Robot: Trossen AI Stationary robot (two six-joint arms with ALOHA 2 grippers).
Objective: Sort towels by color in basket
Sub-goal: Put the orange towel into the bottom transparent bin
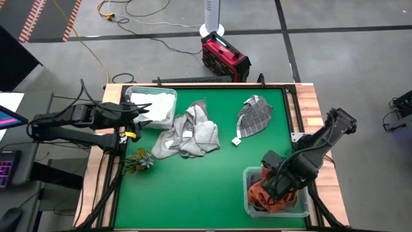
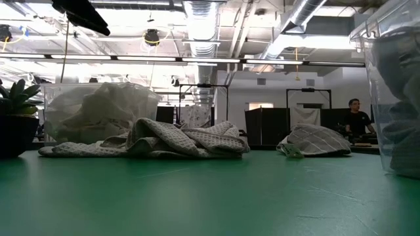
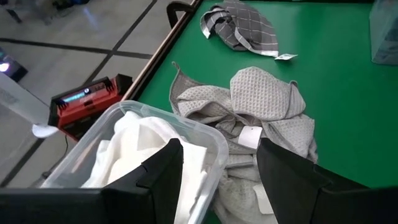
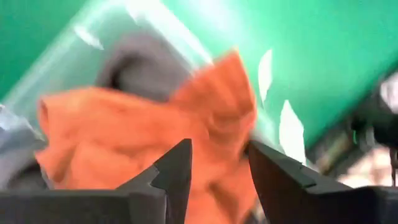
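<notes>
Right gripper: near right, over the clear bin; fingers apart, nothing pinched. The orange towel lies loose just below the tips, on a dark grey cloth.
Step in hand, my read: not finished here yet; close on the orange towel again to adjust it in the bin.
Plant sprig: near left edge of the green mat; not for sorting, steer clear.
Light grey towels: mid-table heap, touching the far-left bin's side. Pinch one top fold only, or two may come up together.
Checked towel: far right of heap, apart, tag out.
Left gripper: far left, above the white-towel bin; fingers apart, empty.
White towels: inside that bin.
</notes>
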